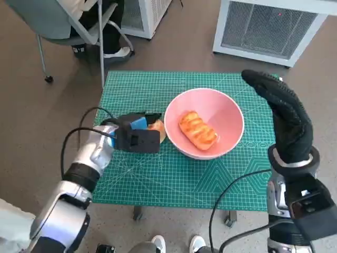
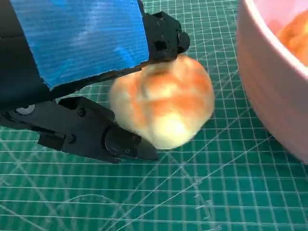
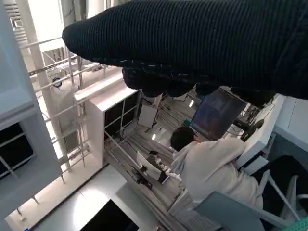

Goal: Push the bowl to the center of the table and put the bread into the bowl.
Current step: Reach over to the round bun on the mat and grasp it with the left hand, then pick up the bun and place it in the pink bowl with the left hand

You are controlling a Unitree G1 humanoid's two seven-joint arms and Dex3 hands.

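A pink bowl [image 1: 226, 113] sits near the middle of the green cutting mat [image 1: 158, 179], with one glazed bread [image 1: 198, 130] lying inside it. A second, round bread roll [image 2: 163, 108] is just left of the bowl, seen as a pale edge [image 1: 156, 126] beside the rim. My left hand [image 1: 134, 134] grips that roll between its black fingers [image 2: 96, 137], low over the mat. The bowl's wall [image 2: 269, 86] is a short way from the roll. My right hand [image 1: 281, 113] is raised at the bowl's right side, fingers stretched out, holding nothing.
The mat covers the small table; its front edge [image 1: 174, 205] is near me. A grey chair [image 1: 63, 26] and a person's feet are at the back left, a white cabinet [image 1: 268, 29] at the back right. The right wrist view shows a seated person [image 3: 211, 166].
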